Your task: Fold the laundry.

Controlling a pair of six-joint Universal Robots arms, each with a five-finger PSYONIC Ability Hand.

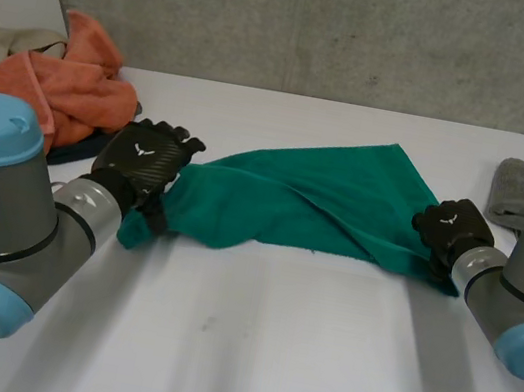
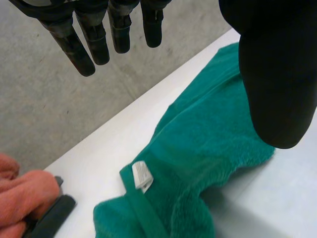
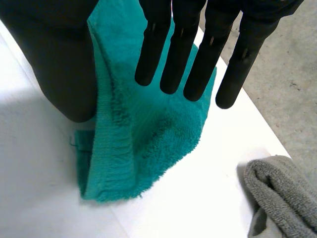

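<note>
- Left hand: wide, fingers straight, over green towel's left end.
- Right hand: wide too, over its right end.
- Orange pile, grey cloth at table sides.

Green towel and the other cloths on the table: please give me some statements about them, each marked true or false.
1. The green towel has one end at the left hand and the other at the right hand. True.
2. The orange cloth lies by the right arm. False: it is heaped behind the left hand.
3. A white tag shows on the towel. True.
4. The grey cloth lies on the towel. False: it lies apart, beside the right hand.
</note>
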